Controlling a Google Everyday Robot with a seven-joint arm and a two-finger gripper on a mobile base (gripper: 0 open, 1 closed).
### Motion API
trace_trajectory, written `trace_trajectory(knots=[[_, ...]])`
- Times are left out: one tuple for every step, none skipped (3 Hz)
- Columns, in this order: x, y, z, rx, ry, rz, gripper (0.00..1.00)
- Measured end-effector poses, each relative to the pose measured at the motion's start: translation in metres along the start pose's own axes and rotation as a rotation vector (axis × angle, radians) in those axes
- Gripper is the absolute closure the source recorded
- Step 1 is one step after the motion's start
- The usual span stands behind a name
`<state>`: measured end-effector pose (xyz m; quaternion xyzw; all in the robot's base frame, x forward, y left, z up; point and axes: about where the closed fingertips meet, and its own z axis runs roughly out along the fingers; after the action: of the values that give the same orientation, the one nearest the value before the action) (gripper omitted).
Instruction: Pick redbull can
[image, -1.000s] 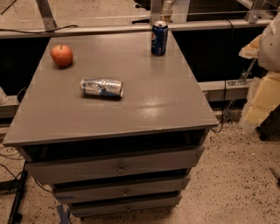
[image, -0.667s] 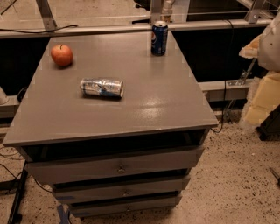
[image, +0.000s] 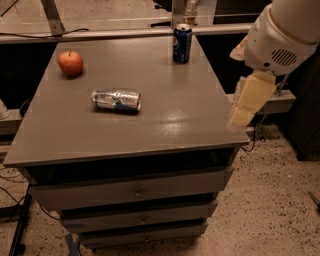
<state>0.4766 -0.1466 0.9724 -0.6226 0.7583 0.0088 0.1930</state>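
Observation:
The redbull can (image: 116, 99), slim, silver with blue patches, lies on its side on the grey table top (image: 165, 100), left of the middle. My gripper (image: 248, 100), a cream-coloured part hanging under the white arm housing (image: 280, 35), is at the table's right edge, well to the right of the can and above the table's corner. It holds nothing that I can see.
A dark blue Pepsi can (image: 182, 43) stands upright at the back of the table. A red apple (image: 70, 62) sits at the back left. The table has drawers (image: 135, 192) below. Speckled floor lies to the right.
The arm and gripper have moved left, from beyond the table's right side to its right edge. The cans and the apple have not moved.

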Motion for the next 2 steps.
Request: trace_trajectory(knots=[[-0.053,-0.006,0.023,-0.022,-0.067,-0.038,0.0],[-0.106,-0.002,0.045,-0.035,-0.133,-0.056,0.0]])
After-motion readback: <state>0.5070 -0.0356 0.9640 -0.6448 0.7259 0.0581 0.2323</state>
